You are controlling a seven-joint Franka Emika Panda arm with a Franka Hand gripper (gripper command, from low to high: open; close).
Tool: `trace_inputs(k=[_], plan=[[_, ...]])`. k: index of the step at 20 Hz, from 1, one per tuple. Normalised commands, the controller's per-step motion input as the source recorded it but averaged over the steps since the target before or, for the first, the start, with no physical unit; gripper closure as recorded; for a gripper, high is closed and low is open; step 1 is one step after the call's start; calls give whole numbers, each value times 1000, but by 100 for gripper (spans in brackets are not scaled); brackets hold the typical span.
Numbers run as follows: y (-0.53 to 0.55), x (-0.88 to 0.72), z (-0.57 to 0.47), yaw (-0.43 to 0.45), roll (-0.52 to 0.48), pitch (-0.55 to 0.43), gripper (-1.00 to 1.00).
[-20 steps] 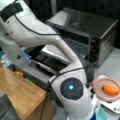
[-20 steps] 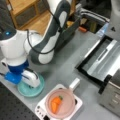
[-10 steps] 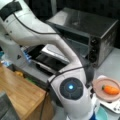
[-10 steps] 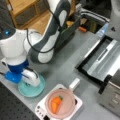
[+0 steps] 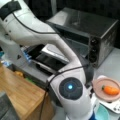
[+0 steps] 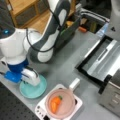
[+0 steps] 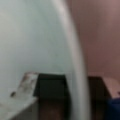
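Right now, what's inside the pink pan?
One orange carrot lies in the pink pan, which sits on a white hob. The claw is at the teal plate beside it.

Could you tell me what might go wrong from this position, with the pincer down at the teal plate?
1. The pincer sits on the teal plate with the plate's rim between its fingers; a shallow hold could slip.
2. The pink pan holding the carrot stands close beside the plate, so a sideways move might knock it.
3. The toaster oven's open door lies across the table and could be struck.
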Motion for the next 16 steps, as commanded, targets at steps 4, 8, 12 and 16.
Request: trace_inputs(k=[4,8,12,16], plan=[[-137,-94,-27,60,201,-13,100],[-184,-98,21,99,324,-10,100],[-261,-121,102,94,392,12,100],[-258,-96,193,47,335,39,100]])
